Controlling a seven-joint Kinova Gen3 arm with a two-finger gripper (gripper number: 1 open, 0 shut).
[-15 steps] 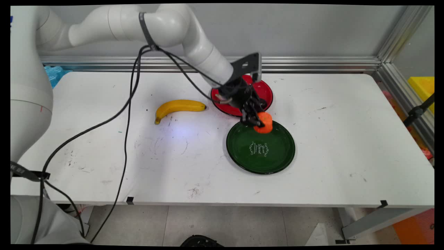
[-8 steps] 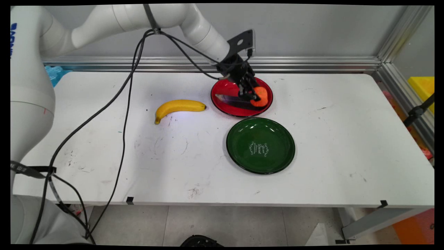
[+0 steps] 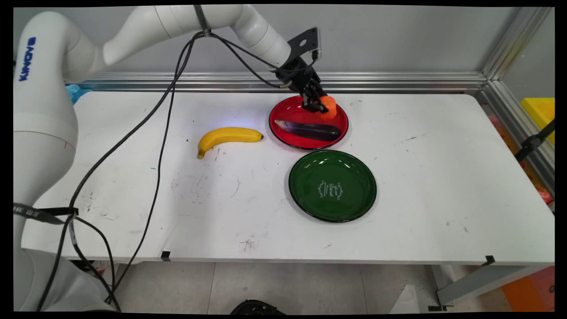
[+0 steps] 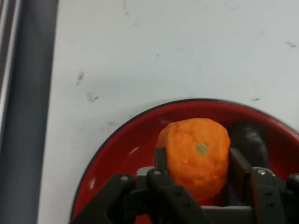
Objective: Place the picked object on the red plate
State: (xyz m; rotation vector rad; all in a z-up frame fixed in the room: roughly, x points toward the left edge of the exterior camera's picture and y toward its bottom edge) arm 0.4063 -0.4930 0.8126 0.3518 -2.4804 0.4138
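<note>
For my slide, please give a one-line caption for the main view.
Claw holds an orange above a red plate with an eggplant; green plate and banana lie nearby.

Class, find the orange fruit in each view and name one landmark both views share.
Main view: orange fruit in the gripper, upper centre, over the red plate's far side.
Hand view: lower centre, between the gripper's fingers.
Shared landmark: the red plate.

My white table is scuffed with dark marks. On it lie a banana left of centre, a red plate near the far edge, and a green plate just in front of the red one, a narrow gap of tabletop between them.
</note>
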